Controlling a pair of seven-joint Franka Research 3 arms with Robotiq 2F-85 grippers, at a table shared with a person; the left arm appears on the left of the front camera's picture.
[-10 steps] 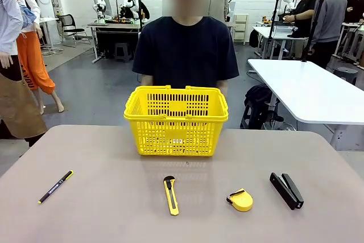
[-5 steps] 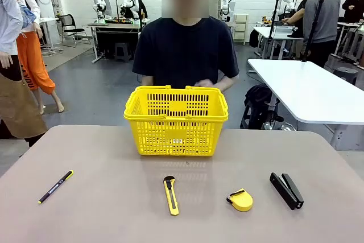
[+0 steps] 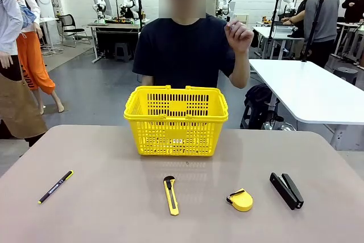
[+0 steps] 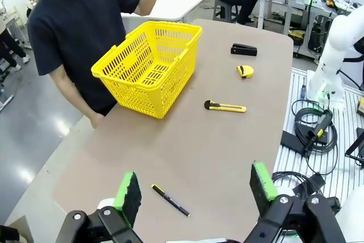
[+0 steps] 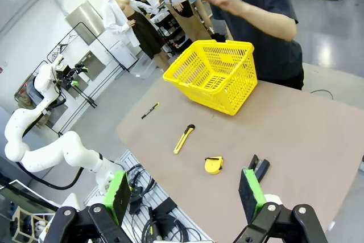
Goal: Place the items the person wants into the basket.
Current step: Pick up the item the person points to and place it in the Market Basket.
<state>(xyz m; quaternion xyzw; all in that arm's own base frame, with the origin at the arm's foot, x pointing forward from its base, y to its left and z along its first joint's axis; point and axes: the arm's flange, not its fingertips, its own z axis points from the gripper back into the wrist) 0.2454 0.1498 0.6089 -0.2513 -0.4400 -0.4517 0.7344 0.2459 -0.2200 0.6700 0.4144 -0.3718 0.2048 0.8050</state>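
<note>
With the left pincer (image 4: 195, 185) and right pincer (image 5: 185, 193) being held released, the utility knife (image 3: 170, 196) is being judged light, stiff and best gripped across its narrow middle.

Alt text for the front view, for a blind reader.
A person in a navy T-shirt stands behind a yellow shopping basket, one hand raised. Nearer the camera lie a black pen, utility knife, tape measure and black stapler, left to right.

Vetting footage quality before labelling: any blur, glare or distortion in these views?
Front view: even light, faint shadow in front of the basket, the person's raised hand slightly motion-blurred. Left wrist view: wide-angle bowing, glare patches on the floor. Right wrist view: strongly tilted, the tape measure sharp.
</note>
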